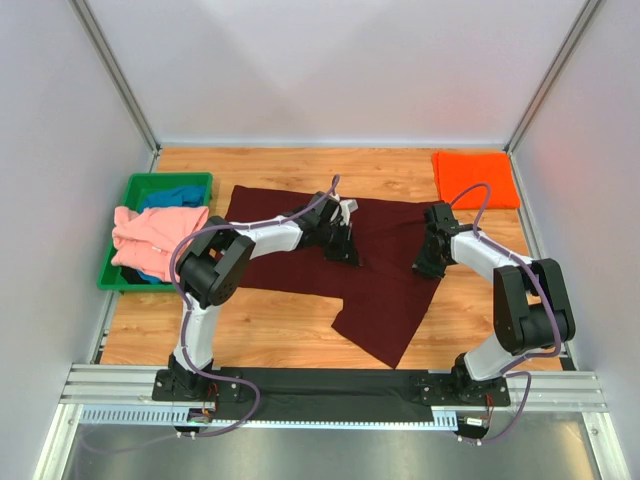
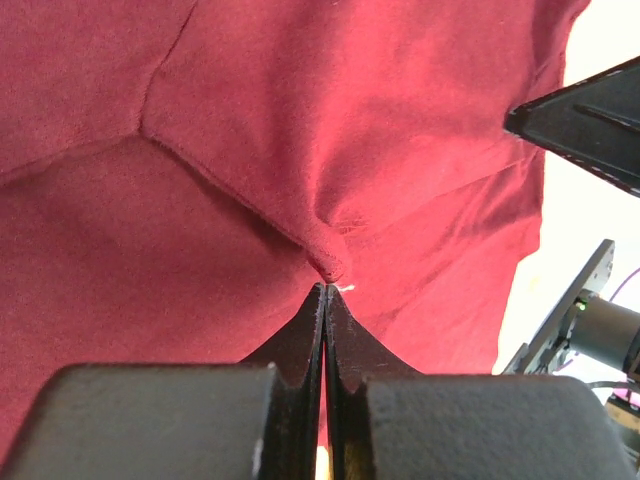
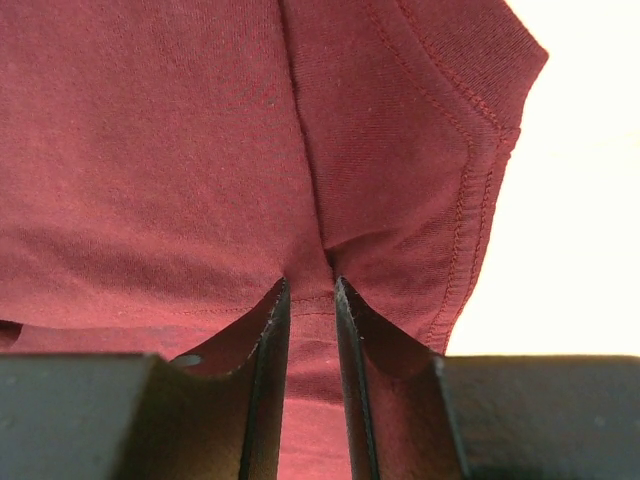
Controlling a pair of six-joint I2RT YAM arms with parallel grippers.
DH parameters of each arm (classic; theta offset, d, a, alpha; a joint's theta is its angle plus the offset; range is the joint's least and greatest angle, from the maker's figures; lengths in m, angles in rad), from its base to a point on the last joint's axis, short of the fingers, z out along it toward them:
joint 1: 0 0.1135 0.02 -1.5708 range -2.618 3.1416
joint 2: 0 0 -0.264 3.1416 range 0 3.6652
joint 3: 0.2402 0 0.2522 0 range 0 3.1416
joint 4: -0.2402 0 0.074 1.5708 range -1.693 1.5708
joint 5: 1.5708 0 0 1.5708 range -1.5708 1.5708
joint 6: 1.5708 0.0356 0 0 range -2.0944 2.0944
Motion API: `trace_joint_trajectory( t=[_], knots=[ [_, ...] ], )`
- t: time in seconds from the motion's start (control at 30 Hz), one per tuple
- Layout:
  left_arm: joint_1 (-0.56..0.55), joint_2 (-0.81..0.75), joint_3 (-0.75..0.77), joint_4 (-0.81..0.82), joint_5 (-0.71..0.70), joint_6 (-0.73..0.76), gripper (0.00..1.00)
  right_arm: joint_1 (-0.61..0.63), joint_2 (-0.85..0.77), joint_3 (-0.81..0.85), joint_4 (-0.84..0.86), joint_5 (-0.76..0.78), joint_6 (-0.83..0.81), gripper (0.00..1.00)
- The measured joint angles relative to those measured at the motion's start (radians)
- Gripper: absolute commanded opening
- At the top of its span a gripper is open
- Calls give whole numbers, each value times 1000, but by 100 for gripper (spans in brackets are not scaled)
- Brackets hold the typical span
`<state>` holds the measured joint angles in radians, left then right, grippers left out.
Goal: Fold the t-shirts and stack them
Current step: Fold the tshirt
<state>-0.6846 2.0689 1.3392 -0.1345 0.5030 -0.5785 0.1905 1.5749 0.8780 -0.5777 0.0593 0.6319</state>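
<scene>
At the far left of your wooden table [image 1: 270,320] sits a green tray [image 1: 150,178]. It holds a crumpled pink shirt [image 1: 160,232] that spills over its right rim, with a blue shirt [image 1: 178,194] behind and partly under it. Moving right, your left gripper [image 2: 326,290] reaches over the middle of the table. Its jaws are clenched tight, pinching a small pucker of cloth at their tips. That cloth belongs to the large maroon shirt [image 1: 385,300], which lies spread across the centre of the table with one part trailing toward the near edge. Near the shirt's right edge, beside a stitched hem, your right gripper [image 3: 312,285] is down on the cloth. Its jaws stand narrowly apart and are closing over the maroon fabric along a seam. At the far right corner, just beyond your right arm, an orange shirt [image 1: 476,178] lies folded flat.
</scene>
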Motion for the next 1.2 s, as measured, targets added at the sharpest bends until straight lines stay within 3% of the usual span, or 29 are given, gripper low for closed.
trace_joint_trajectory(
  t=[0.37,0.53,1.2],
  knots=[
    [-10,0,14,-26,-23,-11,0,0,3,-1,6,19,18,22],
    [-14,0,14,-39,-54,-13,0,0,9,-9,20,26,26,0],
    [-47,-66,59,-212,-190,-65,0,2,-124,0,-54,37,14,0]
  ],
)
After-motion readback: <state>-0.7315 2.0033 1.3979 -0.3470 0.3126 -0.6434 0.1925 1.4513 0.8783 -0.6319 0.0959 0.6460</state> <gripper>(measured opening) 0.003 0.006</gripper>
